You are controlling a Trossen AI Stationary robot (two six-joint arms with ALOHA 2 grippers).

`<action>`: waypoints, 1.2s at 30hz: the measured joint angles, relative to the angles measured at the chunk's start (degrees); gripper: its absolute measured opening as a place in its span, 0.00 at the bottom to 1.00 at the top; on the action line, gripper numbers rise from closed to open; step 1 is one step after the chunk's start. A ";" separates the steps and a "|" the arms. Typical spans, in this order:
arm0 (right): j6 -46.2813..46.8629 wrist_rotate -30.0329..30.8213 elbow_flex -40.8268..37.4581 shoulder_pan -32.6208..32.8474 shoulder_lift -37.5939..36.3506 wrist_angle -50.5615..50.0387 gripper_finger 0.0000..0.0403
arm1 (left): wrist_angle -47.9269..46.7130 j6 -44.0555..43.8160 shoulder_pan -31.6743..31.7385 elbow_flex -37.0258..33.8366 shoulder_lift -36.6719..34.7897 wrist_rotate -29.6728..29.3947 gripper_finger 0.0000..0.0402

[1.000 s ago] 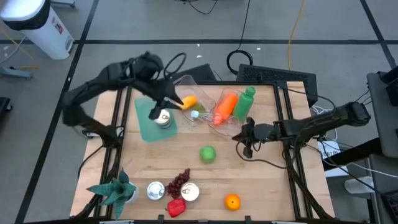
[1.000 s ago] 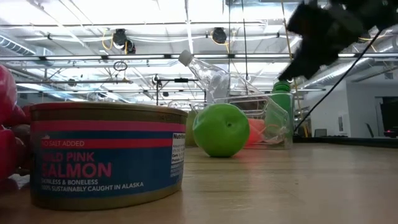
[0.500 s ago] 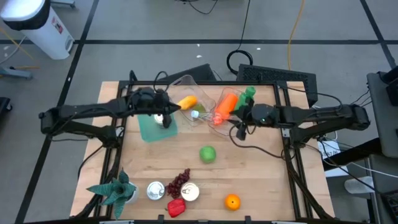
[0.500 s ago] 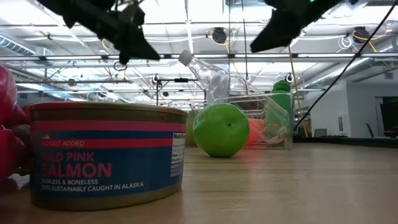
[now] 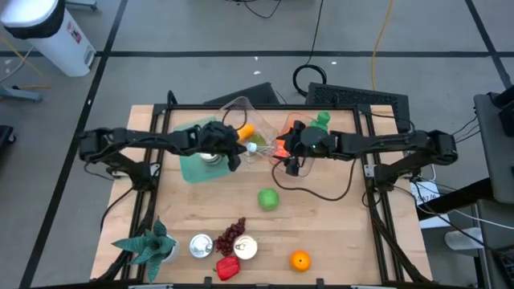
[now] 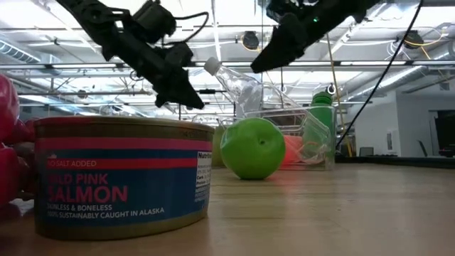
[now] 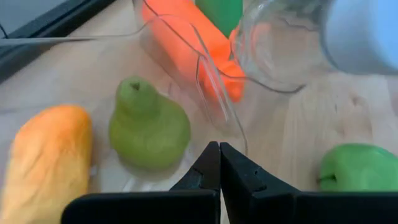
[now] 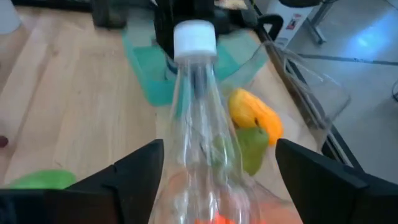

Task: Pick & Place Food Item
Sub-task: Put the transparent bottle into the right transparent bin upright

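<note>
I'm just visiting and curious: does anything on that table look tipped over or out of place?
Yes. A clear bottle is leaning over in the right-hand clear plastic bin at the table's far edge, with an orange bottle and an upright green bottle in there too.

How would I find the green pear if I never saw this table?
Look at the left of the two clear plastic bins at the table's far side. The green pear sits inside it beside a yellow-orange mango, unlike the round green apple out alone mid-table.
</note>
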 joint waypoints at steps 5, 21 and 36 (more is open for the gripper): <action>-0.13 -0.72 4.29 -0.39 3.49 0.46 0.76 | 0.77 -0.16 -0.66 3.49 3.68 -0.01 0.01; -2.71 -7.67 12.79 -2.54 10.79 0.10 0.78 | 0.04 2.29 -1.37 5.61 4.69 -0.04 0.02; -1.40 -12.39 17.25 -3.69 14.81 -3.50 0.78 | 1.77 3.87 -1.35 5.61 4.69 0.07 0.02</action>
